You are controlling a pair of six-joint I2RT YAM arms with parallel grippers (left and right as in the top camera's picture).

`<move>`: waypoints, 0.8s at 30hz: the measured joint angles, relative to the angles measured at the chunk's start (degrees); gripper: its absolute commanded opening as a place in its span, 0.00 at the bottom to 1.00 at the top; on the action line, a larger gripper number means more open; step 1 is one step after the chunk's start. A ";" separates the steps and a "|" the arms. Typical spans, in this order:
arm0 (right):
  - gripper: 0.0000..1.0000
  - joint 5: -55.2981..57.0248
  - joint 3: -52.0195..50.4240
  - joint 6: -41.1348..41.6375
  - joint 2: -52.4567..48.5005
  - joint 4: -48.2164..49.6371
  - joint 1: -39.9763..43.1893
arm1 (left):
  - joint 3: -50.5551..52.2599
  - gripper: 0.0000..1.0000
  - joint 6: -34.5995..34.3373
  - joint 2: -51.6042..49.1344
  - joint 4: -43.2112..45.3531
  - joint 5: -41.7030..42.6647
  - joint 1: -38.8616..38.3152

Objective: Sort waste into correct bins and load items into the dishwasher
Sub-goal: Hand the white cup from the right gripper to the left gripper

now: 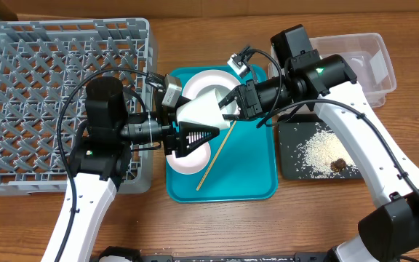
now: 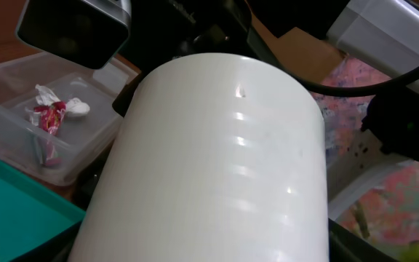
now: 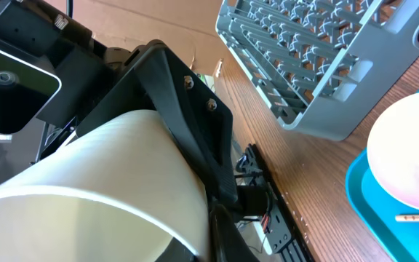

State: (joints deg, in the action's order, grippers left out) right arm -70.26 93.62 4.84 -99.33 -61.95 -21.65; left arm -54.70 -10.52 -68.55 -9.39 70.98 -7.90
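A white cup [image 1: 201, 109] hangs above the teal tray [image 1: 257, 167], between both grippers. My left gripper [image 1: 198, 135] is shut on its body; the cup fills the left wrist view [image 2: 217, 167]. My right gripper [image 1: 231, 102] pinches the cup's wall at the rim, and the cup shows at the lower left of the right wrist view [image 3: 86, 189]. The grey dish rack [image 1: 20, 73] stands at the left and holds nothing. A white plate [image 1: 206, 81], a white bowl [image 1: 188, 161] and a wooden chopstick [image 1: 217, 156] lie on the tray.
A clear plastic bin [image 1: 373, 54] stands at the back right, with a red and white wrapper [image 2: 49, 116] in it. A black tray [image 1: 318, 153] with crumbs and a brown scrap lies right of the teal tray. The rack's corner [image 3: 318, 65] shows in the right wrist view.
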 measured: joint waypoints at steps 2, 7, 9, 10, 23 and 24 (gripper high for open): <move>0.04 -0.04 0.00 -0.11 0.00 -0.22 0.02 | 0.00 0.75 0.00 0.00 0.00 -0.02 0.00; 0.04 0.09 0.00 -0.11 0.00 -0.37 0.42 | 0.00 0.79 0.02 0.00 0.00 -0.31 0.04; 0.04 0.15 0.00 -0.13 0.00 -0.48 0.74 | 0.00 0.80 0.00 0.00 -0.02 -0.72 0.04; 0.04 0.17 0.00 -0.13 0.00 -0.48 0.96 | 0.00 0.80 0.00 0.00 -0.02 -0.94 0.04; 0.04 -0.09 0.00 -0.17 0.00 -0.55 1.05 | 0.00 0.60 0.04 0.00 -0.02 -1.55 0.04; 0.04 -0.11 0.00 -0.22 0.00 -0.63 1.03 | 0.00 0.56 0.02 0.00 -0.04 -1.55 0.04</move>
State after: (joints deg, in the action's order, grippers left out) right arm -70.37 93.62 4.62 -99.33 -62.59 -20.62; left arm -54.70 -10.50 -68.55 -9.43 69.43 -7.86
